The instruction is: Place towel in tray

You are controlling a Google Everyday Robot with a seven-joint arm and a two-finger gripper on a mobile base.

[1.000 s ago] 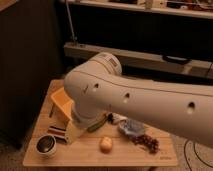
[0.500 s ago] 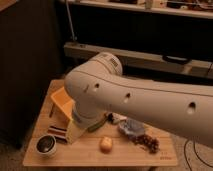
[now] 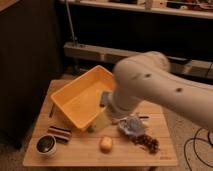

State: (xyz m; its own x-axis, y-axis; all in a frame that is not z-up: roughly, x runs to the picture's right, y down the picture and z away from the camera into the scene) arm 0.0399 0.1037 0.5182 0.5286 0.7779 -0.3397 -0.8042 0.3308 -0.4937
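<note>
Dim room, dark shelving behind. Wooden table (image 3: 80, 158) holds yellow tray (image 3: 76, 119). Towel (image 3: 131, 125) lies crumpled on table just right of tray, not in it.

Big white arm (image 3: 165, 92) hangs over tray's right wall. Gripper hidden beneath arm there; whether apart or together cannot tell.

Risks:
- grab snags dark red cluster (image 3: 147, 143) touching towel
- towel drapes over raised rim
- arm nudges tray

Tray floor mostly bare; table front edge near.
</note>
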